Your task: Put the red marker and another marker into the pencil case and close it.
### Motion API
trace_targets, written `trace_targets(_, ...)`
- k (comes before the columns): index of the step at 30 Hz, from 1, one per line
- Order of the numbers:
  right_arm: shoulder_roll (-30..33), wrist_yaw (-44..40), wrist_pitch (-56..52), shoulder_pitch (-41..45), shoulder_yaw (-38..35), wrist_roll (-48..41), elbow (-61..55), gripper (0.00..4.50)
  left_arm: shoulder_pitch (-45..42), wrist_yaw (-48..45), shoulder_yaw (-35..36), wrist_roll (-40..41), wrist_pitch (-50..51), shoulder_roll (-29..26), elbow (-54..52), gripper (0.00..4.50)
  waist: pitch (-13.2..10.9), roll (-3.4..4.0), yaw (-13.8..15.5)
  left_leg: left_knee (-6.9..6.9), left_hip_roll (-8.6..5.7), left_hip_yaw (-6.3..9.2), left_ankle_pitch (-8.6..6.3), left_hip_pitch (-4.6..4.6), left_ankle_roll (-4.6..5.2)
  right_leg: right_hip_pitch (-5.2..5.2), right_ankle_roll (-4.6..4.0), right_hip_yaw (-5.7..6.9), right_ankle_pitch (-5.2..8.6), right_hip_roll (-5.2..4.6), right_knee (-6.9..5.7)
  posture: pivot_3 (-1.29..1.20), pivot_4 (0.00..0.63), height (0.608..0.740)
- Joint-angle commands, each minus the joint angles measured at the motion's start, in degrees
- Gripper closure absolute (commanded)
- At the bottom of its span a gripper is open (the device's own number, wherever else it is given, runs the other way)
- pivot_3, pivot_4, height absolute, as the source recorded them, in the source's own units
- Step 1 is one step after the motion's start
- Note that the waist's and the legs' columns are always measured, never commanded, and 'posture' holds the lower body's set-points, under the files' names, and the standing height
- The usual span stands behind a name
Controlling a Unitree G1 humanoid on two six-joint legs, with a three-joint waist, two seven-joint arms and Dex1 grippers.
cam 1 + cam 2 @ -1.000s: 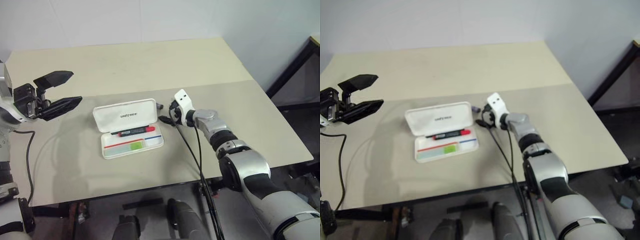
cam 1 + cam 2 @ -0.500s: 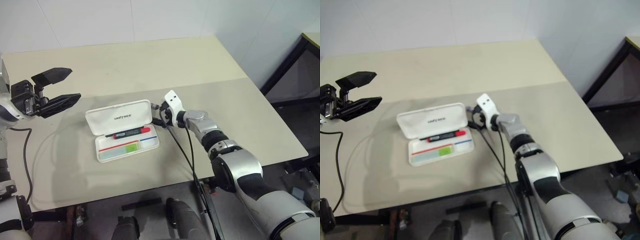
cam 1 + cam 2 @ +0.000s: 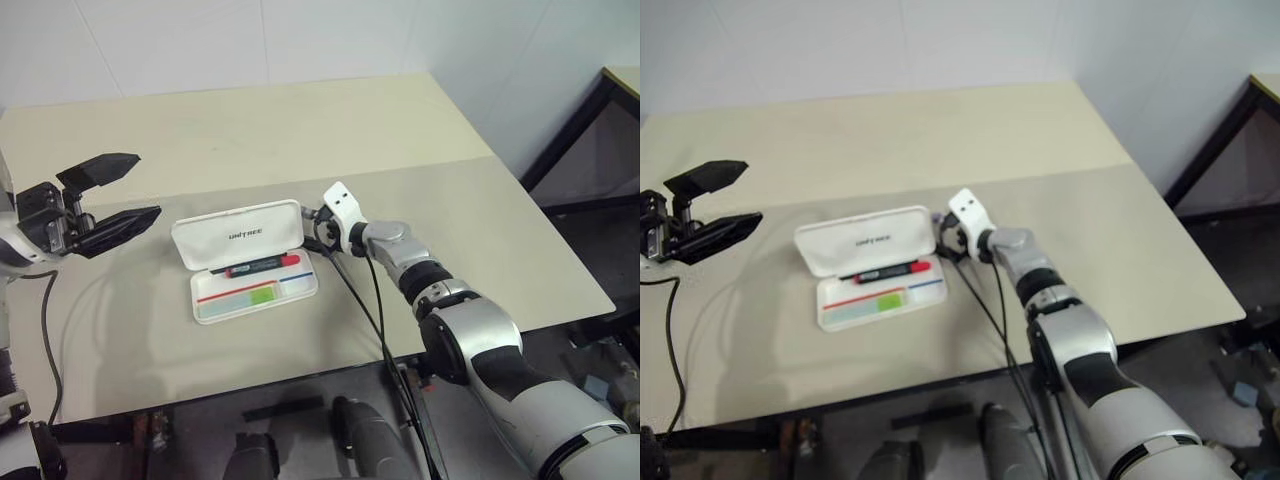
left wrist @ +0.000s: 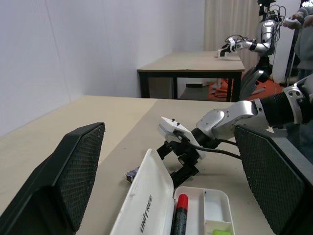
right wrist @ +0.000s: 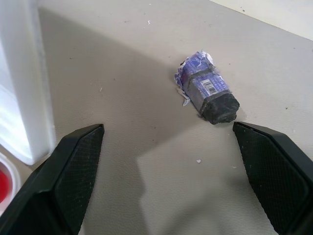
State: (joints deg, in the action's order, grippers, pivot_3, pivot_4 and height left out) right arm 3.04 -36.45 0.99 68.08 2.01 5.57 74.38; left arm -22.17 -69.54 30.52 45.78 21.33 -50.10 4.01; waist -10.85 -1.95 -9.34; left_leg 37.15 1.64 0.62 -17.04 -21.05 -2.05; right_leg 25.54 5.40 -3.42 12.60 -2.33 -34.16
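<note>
White pencil case (image 3: 246,258) lies open on the worktop (image 3: 300,130); red marker (image 3: 262,264) and green marker (image 3: 265,294) inside. Left claw (image 3: 112,196), fingers apart, empty, hangs well left of the case. Right wrist view: right claw (image 5: 166,181), spread and empty, beside the case, faces a small wrapped object (image 5: 208,88).

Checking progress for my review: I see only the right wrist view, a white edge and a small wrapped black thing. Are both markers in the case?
Observer: Yes, the red marker and the green highlighter lie inside the pencil case.
Operator: Is the lid shut?
Observer: No, the lid stands open.
Operator: Where is the left end effector?
Observer: The left end effector hangs open above the table, apart from the case.
</note>
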Motion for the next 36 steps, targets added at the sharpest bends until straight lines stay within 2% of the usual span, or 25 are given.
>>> trace_targets(1,1.64,1.84,-0.81,-0.50,0.36,1.21,0.65,0.04,1.99,1.49,2.74,1.87,-0.05,0.92,-4.11,0.00,0.00,0.00,0.22,0.00,-0.02,0.00,0.01,0.00,0.01,0.00,0.00,0.00,0.00,0.00,-0.01,0.00,0.150,0.740)
trace_targets(8,5.65,1.69,-0.22,-1.78,1.11,1.78,-0.64,0.04,8.58,3.66,4.69,2.76,-1.21,4.07,-10.12,0.00,0.00,0.00,1.62,0.05,-0.06,-0.06,0.01,0.01,0.02,-0.04,0.01,0.01,0.00,0.03,-0.01,0.00,0.150,0.740)
trace_targets(12,8.39,1.76,-0.09,-2.98,0.94,1.26,-2.16,0.04,11.40,4.93,5.44,2.05,-2.62,5.15,-13.07,0.00,0.01,-0.01,3.41,0.15,-0.13,-0.32,0.05,-0.03,0.07,-0.09,0.00,0.11,0.00,-0.02,0.19,0.00,0.150,0.740)
trace_targets(22,13.13,6.29,-0.78,-5.19,-0.14,0.53,-5.31,0.04,17.66,11.42,4.25,1.39,-4.51,9.67,-23.91,0.00,0.01,-0.01,6.31,0.16,-0.56,-0.34,0.07,-0.11,0.11,-0.12,0.03,0.10,-0.01,-0.18,0.32,0.00,0.150,0.740)
trace_targets(28,15.02,7.45,-1.53,-5.28,-0.82,-0.06,-5.76,0.04,20.23,14.16,3.51,0.91,-5.04,10.80,-27.33,0.00,0.01,-0.01,6.24,0.10,-0.64,-0.36,0.08,-0.14,0.13,-0.12,0.03,0.07,-0.01,-0.21,0.38,0.00,0.150,0.740)
trace_targets(36,15.38,1.90,-3.90,-6.45,-0.45,-1.26,-7.08,0.04,22.02,15.75,3.58,1.54,-5.60,11.04,-29.40,0.00,0.01,-0.01,6.10,0.02,-0.61,-0.36,0.07,-0.15,0.13,-0.12,0.04,0.09,-0.01,-0.15,0.37,0.00,0.150,0.740)
